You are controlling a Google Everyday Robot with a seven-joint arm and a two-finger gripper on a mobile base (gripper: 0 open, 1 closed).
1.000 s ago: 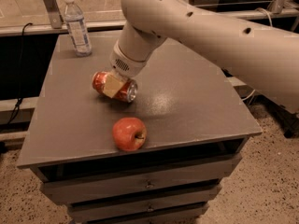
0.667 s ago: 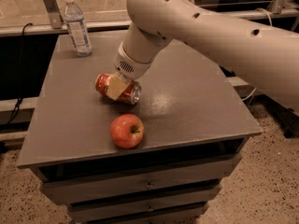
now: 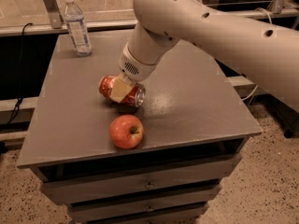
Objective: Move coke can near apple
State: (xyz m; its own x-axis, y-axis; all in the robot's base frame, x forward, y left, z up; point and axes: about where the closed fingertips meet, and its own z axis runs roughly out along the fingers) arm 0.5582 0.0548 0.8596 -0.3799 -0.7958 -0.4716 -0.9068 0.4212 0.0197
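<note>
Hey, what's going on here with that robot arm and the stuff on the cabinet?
The robot's arm reaches down over the grey cabinet top, and its hand is opening at the coke can, which lies on its side near the middle. The apple sits just in front of the can, toward the front edge, with a small gap between them. A water bottle stands upright at the back left corner.

Arm (image 3: 219, 31) reaching in from right, sloping down toward centre; gripper (image 3: 122, 89) pointing down-left, opening at coke can's mid-body.
</note>
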